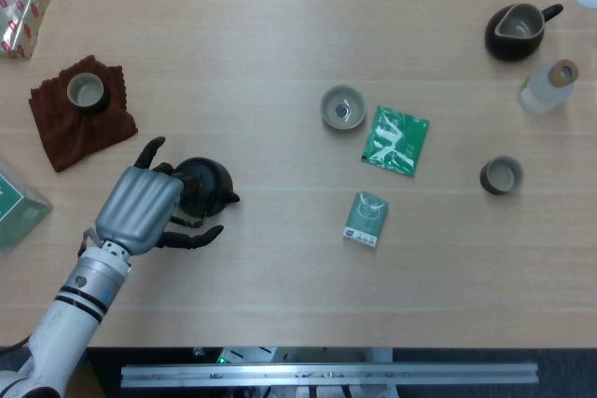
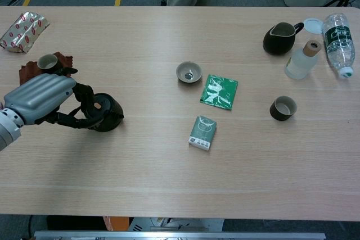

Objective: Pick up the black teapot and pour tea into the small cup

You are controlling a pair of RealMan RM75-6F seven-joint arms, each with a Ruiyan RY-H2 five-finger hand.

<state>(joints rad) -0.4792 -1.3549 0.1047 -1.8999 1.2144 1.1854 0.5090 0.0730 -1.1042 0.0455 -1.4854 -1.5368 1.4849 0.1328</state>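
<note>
Black teapot [image 1: 205,185] on table [image 1: 280,25], left hand [image 1: 142,210] fingers [image 2: 84,95] around it

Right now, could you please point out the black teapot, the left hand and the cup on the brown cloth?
black teapot [image 1: 207,180]: head view, on its lid.
left hand [image 1: 140,212]: head view, on its grey back.
cup on the brown cloth [image 1: 86,91]: head view, on its inside.

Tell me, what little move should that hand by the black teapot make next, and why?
Probably close its fingers on the handle. The left hand sits beside the teapot, fingers spread around its near side, and the pot stands on the table, not lifted. A firm hold comes before lifting.
</note>
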